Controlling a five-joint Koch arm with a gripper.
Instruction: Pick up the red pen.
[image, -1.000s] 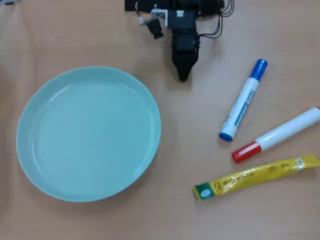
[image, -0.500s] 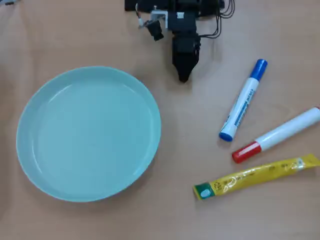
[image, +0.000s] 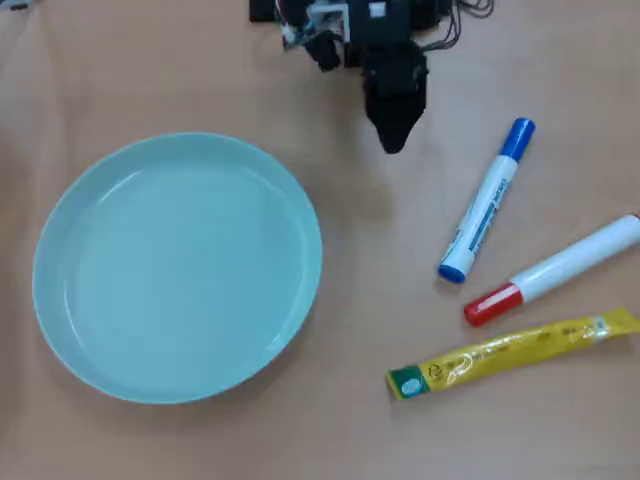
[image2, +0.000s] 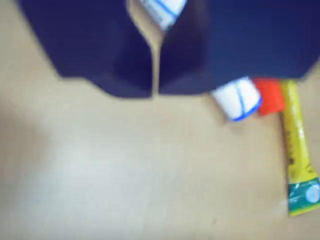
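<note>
The red pen (image: 560, 265) is a white marker with a red cap. It lies on the table at the right of the overhead view, cap toward the lower left. In the wrist view only its red cap (image2: 270, 95) shows, past the right jaw. My black gripper (image: 393, 138) is at the top centre of the overhead view, well up and left of the pen, and holds nothing. In the wrist view the gripper (image2: 155, 92) has its jaws together, with only a thin slit between them.
A blue-capped white marker (image: 487, 205) lies between the gripper and the red pen; its end shows in the wrist view (image2: 237, 99). A flat yellow sachet (image: 510, 353) lies just below the pen and shows in the wrist view (image2: 297, 145). A large pale-green plate (image: 180, 270) fills the left.
</note>
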